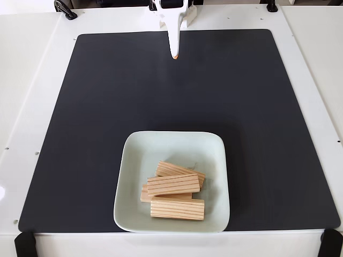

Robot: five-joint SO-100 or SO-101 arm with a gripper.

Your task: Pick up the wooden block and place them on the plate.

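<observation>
Several wooden blocks lie piled inside the plate (pixel 140 160), which sits on the black mat at the near middle of the fixed view. One block (pixel 177 209) lies at the front. Another block (pixel 173 184) rests on top of the pile, and a tilted block (pixel 185 170) lies behind it. A further one (pixel 144 194) peeks out underneath at the left. My white gripper (pixel 174 54) hangs at the far edge of the mat, well away from the plate. Its fingers are pressed together into one narrow tip with nothing between them.
The black mat (pixel 107 107) covers most of the white table (pixel 32 80). Black clamps sit at the table's near corners (pixel 24 244) and along its far edge (pixel 65 9).
</observation>
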